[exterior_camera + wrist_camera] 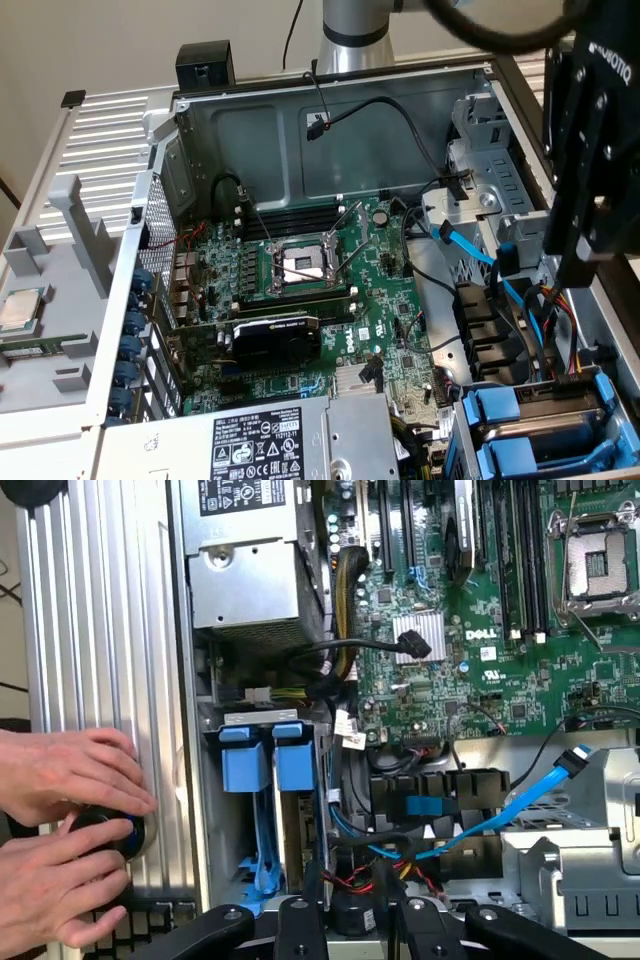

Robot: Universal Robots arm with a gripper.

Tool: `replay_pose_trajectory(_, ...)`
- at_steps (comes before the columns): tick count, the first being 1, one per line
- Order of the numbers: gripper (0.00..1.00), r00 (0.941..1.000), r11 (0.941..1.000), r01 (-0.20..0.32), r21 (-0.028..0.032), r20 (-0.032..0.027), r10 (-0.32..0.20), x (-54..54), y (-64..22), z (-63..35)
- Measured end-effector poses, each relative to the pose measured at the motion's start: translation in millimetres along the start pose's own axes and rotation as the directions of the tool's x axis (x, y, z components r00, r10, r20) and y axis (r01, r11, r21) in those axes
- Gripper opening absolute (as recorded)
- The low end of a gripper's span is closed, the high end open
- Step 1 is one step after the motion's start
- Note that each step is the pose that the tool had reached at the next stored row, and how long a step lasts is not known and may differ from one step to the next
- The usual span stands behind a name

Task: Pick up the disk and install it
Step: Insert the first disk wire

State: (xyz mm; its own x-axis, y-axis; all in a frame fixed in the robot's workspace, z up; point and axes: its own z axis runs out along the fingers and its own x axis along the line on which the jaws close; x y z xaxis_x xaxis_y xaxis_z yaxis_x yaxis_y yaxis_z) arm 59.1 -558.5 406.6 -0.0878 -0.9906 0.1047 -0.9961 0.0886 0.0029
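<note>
Disk (pixel 294 772) edge-on in drive bay, blue carrier outward.

There are 2 hands (pixel 70 775) (pixel 55 880), 2 blue carriers (pixel 245 765) (pixel 295 765), 1 motherboard (pixel 480 670), 1 power supply (pixel 255 580), 1 processor chip (pixel 20 310).

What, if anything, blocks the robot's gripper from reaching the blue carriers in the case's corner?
Probably nothing, so likely yes: the gripper hangs above the open case, the blue carriers lie uncovered, and the person's hands rest outside the case wall.
</note>
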Motion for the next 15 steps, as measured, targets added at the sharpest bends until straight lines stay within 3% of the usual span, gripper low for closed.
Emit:
replay_pose_trajectory(4,0.33,1.0000,1.0000,-0.001,0.0044,0.0001,0.001,-4.7,6.8,-4.0)
replay_pose_trajectory(11,0.33,1.0000,1.0000,-0.001,0.0051,-0.0002,0.001,-10.2,25.8,-4.8)
replay_pose_trajectory(14,0.33,1.0000,1.0000,0.000,0.0055,-0.0041,0.001,-15.2,31.7,-5.6)
replay_pose_trajectory(15,0.33,1.0000,1.0000,0.000,0.0058,-0.0085,0.000,-17.1,33.4,-5.9)
